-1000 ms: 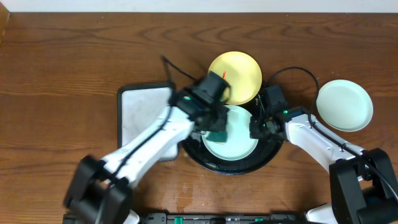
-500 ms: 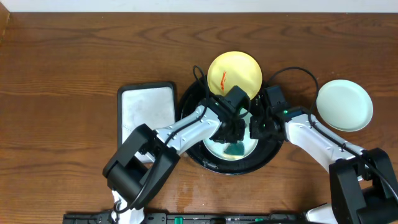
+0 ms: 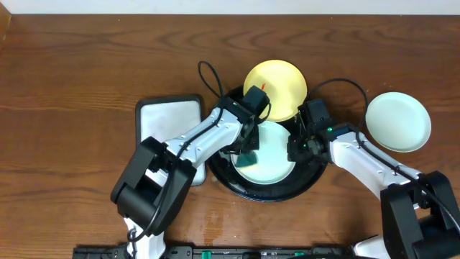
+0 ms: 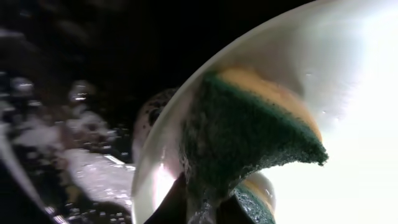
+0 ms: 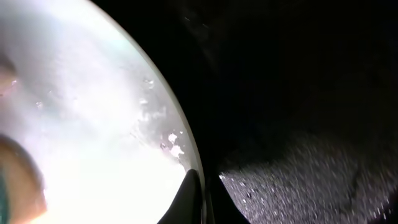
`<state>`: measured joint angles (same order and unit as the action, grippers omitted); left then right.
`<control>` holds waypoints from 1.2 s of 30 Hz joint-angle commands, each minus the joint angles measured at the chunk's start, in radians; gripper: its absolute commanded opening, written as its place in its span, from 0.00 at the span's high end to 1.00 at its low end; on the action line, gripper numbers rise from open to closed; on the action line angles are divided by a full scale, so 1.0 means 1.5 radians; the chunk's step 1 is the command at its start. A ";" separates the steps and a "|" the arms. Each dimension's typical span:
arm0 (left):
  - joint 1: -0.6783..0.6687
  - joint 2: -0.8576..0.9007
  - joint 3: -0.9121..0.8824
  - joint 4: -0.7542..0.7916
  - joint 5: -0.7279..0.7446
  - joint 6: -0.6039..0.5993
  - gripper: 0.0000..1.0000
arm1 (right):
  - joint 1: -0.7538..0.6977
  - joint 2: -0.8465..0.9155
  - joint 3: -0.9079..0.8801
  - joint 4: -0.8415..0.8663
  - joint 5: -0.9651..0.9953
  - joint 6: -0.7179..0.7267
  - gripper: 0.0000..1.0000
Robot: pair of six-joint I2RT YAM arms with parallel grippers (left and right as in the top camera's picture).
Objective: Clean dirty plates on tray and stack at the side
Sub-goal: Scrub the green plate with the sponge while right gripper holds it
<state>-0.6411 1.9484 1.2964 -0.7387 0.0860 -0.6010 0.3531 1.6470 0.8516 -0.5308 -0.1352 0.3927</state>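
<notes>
The wooden desk [image 3: 72, 72] carries a large round black dish [image 3: 224, 183] at its middle, with a grey tray [image 3: 162, 126] just beside it on the left. One mint plate [image 3: 273, 162] lies inside the dish and is the one being cleaned. A yellow plate [image 3: 280, 79] rests on the dish's far rim, and a second mint plate [image 3: 397, 121] sits well apart on the desk to the right, where the stack seems meant to go. The left fingers [image 3: 246, 150] are clamped on a green-and-yellow sponge [image 4: 249, 140], whose yellow face is pressed to the plate's near-left part. The right fingers [image 3: 295, 149] sit at the plate's right rim. In the right wrist view two dark tips show at that edge, so they look pinched narrow on the rim. The step in hand is scrubbing. To do it well, the right side should hold the rim firmly so the plate cannot slide or spin in the dish. The sponge should stay flat and sweep across the whole face and out to the edge, under even pressure. A small red smear [image 3: 264, 86] on the yellow plate suggests that it is next. Droplets [image 5: 165, 140] bead near the rim, so the plate is probably slippery.
</notes>
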 commanded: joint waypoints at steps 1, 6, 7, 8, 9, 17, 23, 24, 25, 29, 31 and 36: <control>0.021 0.013 -0.011 -0.028 -0.210 0.016 0.93 | 0.003 -0.005 0.006 -0.008 0.035 -0.006 0.99; 0.019 0.016 -0.015 0.014 -0.108 0.010 0.93 | 0.003 -0.005 0.006 -0.008 0.035 -0.006 0.99; 0.019 0.019 -0.016 0.024 -0.056 -0.005 0.93 | 0.003 -0.005 0.006 -0.008 0.035 -0.006 0.99; 0.019 0.023 -0.016 0.032 -0.008 -0.021 0.93 | 0.003 -0.005 0.006 -0.008 0.035 -0.006 0.99; 0.019 0.030 -0.016 0.051 0.082 -0.034 0.92 | 0.003 -0.005 0.006 -0.009 0.035 -0.006 0.99; -0.025 0.039 -0.016 0.124 0.223 -0.021 0.93 | 0.003 -0.005 0.006 -0.010 0.035 -0.006 0.99; -0.078 0.039 -0.016 0.159 0.222 -0.008 0.92 | 0.003 -0.005 0.006 -0.013 0.035 -0.006 0.99; -0.083 0.039 -0.016 0.165 0.223 -0.009 0.93 | 0.003 -0.005 0.006 -0.014 0.035 -0.006 0.99; -0.088 0.039 -0.016 0.171 0.223 -0.008 0.93 | 0.003 -0.005 0.006 -0.015 0.035 -0.006 0.99; -0.093 0.039 -0.016 0.179 0.217 0.020 0.92 | 0.003 -0.005 0.006 -0.015 0.035 -0.006 0.99; -0.085 0.039 -0.016 0.164 0.191 0.018 0.92 | 0.003 -0.005 0.006 -0.016 0.035 -0.006 0.99; -0.029 0.038 -0.013 0.032 -0.049 0.011 0.93 | 0.003 -0.005 0.006 -0.018 0.035 -0.006 0.99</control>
<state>-0.7437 1.9820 1.3022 -0.5922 0.3080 -0.5941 0.3527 1.6466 0.8555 -0.5488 -0.1047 0.3931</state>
